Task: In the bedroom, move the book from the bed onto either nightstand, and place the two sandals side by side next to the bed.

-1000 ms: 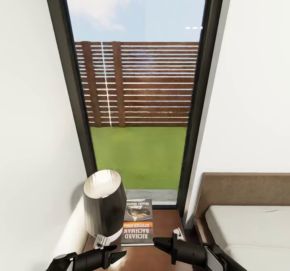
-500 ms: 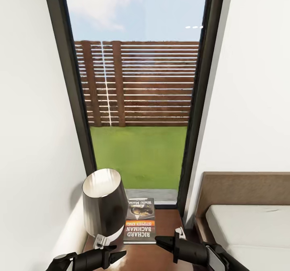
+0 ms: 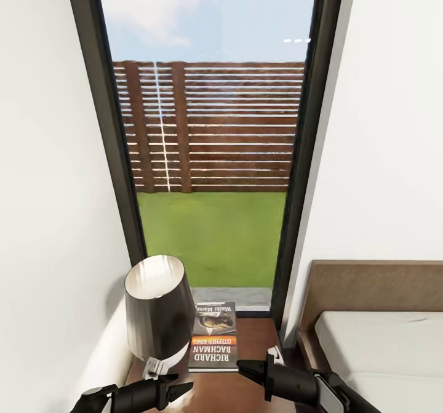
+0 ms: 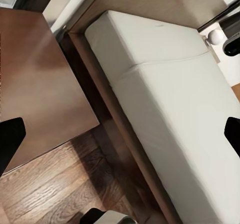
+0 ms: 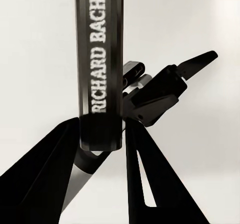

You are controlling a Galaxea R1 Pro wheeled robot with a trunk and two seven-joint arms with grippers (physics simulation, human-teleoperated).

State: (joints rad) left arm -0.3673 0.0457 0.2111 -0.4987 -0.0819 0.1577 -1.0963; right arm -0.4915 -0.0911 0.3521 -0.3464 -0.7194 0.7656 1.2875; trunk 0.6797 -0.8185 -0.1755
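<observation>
Book (image 3: 213, 338) first: it is held face up in the air above the nightstand (image 3: 253, 339), about midway between the left and right edges, its long side running from the front edge toward the back edge by the window (image 3: 209, 155). That spot looks chosen for room. The lamp (image 3: 154, 305) takes up the left edge and back left corner, so the free strip beside it is where a flat paperback can sit without knocking the shade. The book shows just beside the lamp's foot; we cannot tell whether they touch.

The right gripper (image 3: 241, 367) reaches in over the front edge, well above the top, its tip at the book's near right corner. In the right wrist view the lettered edge of the book runs straight between the two fingers (image 5: 145, 184), which lie close against it on either side, so we judge the claw clamped on the book by its thickness. A flat, edge-on hold like that suits sliding a thin book onto a surface rather than dropping it. Lowering the book to the nightstand before letting go looks to us like the next thing called for.

The left gripper (image 3: 178, 389) hangs off the front left corner, below the lamp. Its fingers stand wide apart and hold nothing. It seems parked clear of the right arm's work.

Beyond the nightstand's right edge stands the bed (image 3: 381, 345), a narrow gap between them over the plank floor (image 4: 45, 194).
</observation>
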